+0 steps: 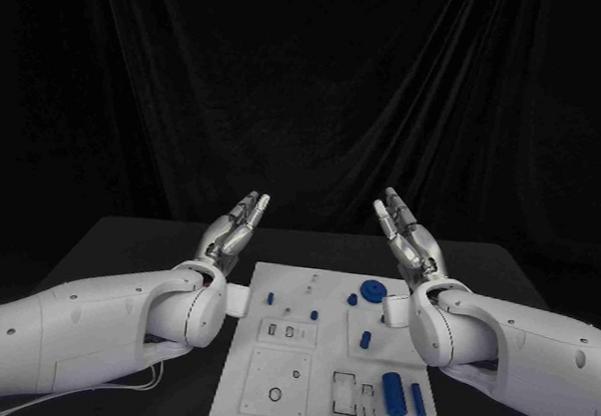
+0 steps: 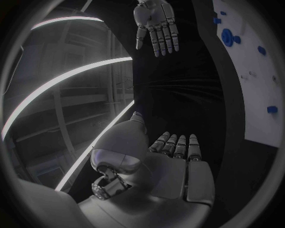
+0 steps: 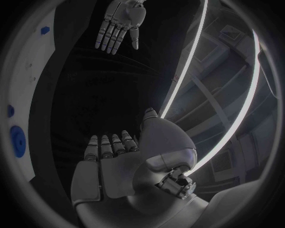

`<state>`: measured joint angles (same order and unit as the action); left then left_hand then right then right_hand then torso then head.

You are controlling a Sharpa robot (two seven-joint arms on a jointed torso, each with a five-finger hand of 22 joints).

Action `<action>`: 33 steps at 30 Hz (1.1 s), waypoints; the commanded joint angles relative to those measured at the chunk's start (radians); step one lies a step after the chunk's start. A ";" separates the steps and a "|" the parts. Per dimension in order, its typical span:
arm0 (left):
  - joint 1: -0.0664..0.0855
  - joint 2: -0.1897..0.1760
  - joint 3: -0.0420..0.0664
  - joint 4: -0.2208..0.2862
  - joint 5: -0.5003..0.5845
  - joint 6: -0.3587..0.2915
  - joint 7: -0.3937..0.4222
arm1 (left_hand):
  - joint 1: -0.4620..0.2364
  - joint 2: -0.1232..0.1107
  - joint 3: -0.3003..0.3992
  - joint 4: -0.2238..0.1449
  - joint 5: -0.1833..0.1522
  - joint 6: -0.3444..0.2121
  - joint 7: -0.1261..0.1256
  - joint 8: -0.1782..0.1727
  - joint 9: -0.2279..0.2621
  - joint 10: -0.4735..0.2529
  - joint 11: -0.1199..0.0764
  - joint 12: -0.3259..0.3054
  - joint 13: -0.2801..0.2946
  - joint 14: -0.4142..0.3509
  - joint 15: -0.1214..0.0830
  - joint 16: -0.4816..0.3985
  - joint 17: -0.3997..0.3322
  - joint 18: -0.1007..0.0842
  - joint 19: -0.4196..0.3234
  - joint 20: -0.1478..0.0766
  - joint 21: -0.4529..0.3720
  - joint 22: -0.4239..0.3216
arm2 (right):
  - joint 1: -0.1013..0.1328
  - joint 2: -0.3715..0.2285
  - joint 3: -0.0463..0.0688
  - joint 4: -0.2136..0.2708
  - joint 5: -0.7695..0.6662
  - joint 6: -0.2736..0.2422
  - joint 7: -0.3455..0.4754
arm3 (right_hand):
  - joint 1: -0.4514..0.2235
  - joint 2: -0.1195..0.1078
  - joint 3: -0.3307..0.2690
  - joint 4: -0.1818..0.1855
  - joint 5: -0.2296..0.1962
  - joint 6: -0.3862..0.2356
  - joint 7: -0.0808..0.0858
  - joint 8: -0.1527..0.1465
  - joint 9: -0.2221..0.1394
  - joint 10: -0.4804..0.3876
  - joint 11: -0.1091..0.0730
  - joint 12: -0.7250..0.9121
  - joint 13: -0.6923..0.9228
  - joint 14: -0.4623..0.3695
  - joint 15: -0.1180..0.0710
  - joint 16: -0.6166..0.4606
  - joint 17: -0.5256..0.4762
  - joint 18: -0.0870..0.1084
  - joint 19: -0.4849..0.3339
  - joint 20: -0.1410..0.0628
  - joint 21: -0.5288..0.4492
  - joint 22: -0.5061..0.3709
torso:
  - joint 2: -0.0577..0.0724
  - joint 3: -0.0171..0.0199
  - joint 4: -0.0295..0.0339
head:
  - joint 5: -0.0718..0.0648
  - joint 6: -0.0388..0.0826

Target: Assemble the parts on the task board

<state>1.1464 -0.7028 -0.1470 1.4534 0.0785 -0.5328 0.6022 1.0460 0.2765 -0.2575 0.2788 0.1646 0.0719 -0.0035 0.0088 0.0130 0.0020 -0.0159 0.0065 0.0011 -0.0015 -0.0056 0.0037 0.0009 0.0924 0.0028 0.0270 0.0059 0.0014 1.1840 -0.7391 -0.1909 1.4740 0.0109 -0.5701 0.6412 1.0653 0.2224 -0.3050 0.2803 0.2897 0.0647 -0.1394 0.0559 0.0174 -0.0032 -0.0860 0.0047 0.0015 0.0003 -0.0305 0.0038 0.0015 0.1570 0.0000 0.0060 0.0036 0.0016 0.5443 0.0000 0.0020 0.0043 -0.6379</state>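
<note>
Task board (image 1: 271, 385): white plate, lying flat at the middle of the black counter (image 1: 123, 240), its long side running near to far. Left hand (image 1: 235, 225): raised above the counter just left of the board's far end, fingers straight and apart, holding nothing. Parts, left to right on the board: small blue pegs (image 1: 271, 297) on the far left portion; round blue disc (image 1: 373, 291) at the far right; blue cylinder (image 1: 392, 393) lying at the near right. Right hand (image 1: 409, 237): raised just right of the board's far end, palm facing the left hand, fingers extended, empty.
</note>
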 commanded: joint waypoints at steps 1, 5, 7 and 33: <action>0.021 0.015 -0.017 -0.022 0.092 0.215 0.138 | 0.045 0.010 -0.011 0.014 0.010 0.011 0.002 0.006 0.002 -0.002 -0.009 -0.007 -0.001 0.001 0.001 -0.004 -0.001 0.020 -0.003 0.010 -0.006 -0.001 | 0.011 0.003 -0.010 -0.009 0.004 0.122 0.104 | 0.055 0.000 -0.018 0.010 -0.017 0.006 -0.008 0.010 0.002 0.003 0.033 -0.005 -0.001 0.000 -0.026 -0.004 -0.002 0.018 0.000 0.044 -0.004 -0.002 | 0.000 -0.0001 0.0001 | 0.000 0.000; 0.040 0.030 -0.043 -0.044 0.119 0.287 0.176 | 0.045 0.009 -0.012 0.013 0.010 0.011 0.000 0.006 0.002 -0.002 -0.011 -0.007 -0.001 0.001 0.004 -0.004 -0.001 0.019 -0.003 0.013 -0.006 -0.001 | 0.015 0.004 -0.015 -0.011 0.004 0.130 0.109 | 0.059 -0.005 -0.018 0.010 -0.032 0.008 -0.006 0.013 0.003 0.003 0.050 -0.005 -0.001 0.000 0.013 -0.004 -0.002 0.017 0.000 0.082 -0.004 -0.002 | 0.000 -0.0001 0.0001 | 0.000 0.000; 0.047 0.036 -0.052 -0.051 0.129 0.313 0.189 | 0.045 0.009 -0.012 0.013 0.010 0.011 0.000 0.006 0.002 -0.002 -0.011 -0.007 -0.001 0.001 0.004 -0.004 -0.001 0.019 -0.003 0.013 -0.006 -0.001 | 0.015 0.004 -0.015 -0.011 0.004 0.130 0.109 | 0.061 -0.006 -0.017 0.010 -0.035 0.009 -0.004 0.014 0.003 0.003 0.057 -0.005 -0.001 0.000 0.037 -0.004 -0.002 0.016 0.000 0.103 -0.004 -0.002 | 0.000 -0.0001 0.0001 | 0.000 0.000; 0.053 -0.038 -0.064 -0.031 0.076 0.565 0.187 | 0.161 0.008 0.013 0.014 0.122 0.063 0.049 0.016 0.009 -0.002 0.041 -0.007 -0.001 0.001 0.074 -0.004 -0.001 0.034 -0.003 0.099 -0.006 -0.001 | 0.120 -0.044 -0.015 -0.116 -0.599 0.403 -0.041 | 0.542 -0.083 0.120 -0.282 0.217 0.647 0.163 0.285 0.132 0.654 0.202 0.503 0.111 1.141 0.060 0.570 0.274 0.028 1.135 0.116 0.722 0.331 | 0.001 -0.0014 -0.0005 | 0.019 -0.139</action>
<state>1.1984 -0.7399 -0.2119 1.4164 0.1870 -0.0375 0.6742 1.1989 0.2833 -0.2476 0.2909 0.2877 0.1290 0.0465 0.0194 0.0209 0.0019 0.0167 0.0065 0.0015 -0.0014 0.0630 0.0037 0.0017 0.1081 -0.0007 0.1199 0.0059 0.0016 1.2963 -0.7846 -0.2062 1.3636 -0.2952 -0.1871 0.6554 1.6017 0.1408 -0.1892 0.0004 0.4983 0.7007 0.0231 0.3405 0.1484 0.6334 0.1188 0.5065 0.1141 1.1310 0.0329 0.5679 0.2730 0.1722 1.1182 0.1277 0.7058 0.3213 0.5437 -0.0007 0.0002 0.0254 -0.7627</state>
